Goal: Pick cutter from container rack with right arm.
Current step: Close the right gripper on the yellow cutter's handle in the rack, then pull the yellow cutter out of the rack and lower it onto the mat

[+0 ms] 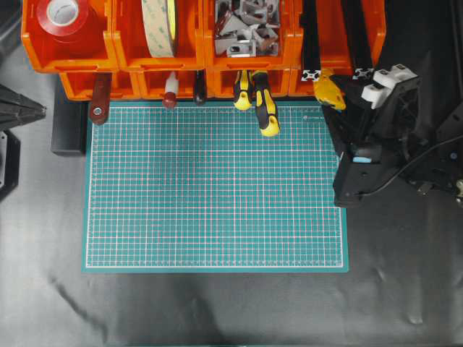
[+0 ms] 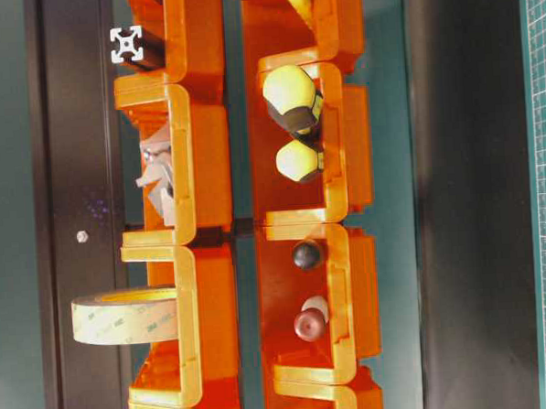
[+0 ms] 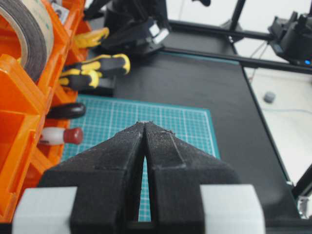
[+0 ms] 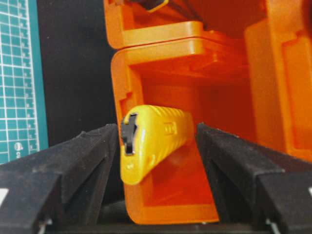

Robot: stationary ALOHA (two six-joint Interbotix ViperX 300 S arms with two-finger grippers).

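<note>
The yellow cutter (image 1: 329,90) sticks out of the front of a lower orange bin at the right end of the container rack (image 1: 130,61). In the right wrist view the cutter (image 4: 151,141) leans out of the bin (image 4: 165,53) with its yellow end toward the camera. My right gripper (image 4: 156,127) is open, with one finger on each side of the cutter. The left finger is close to or touching the cutter and the right finger is apart from it. My left gripper (image 3: 145,123) is shut and empty, off the mat's left side (image 1: 16,108).
Two yellow-and-black screwdriver handles (image 1: 260,101) hang out of the neighbouring bin. Red-handled tools (image 1: 99,101) and tape rolls (image 1: 64,14) fill the left bins, and metal brackets (image 1: 246,29) an upper one. The green mat (image 1: 217,188) lies in front of the rack.
</note>
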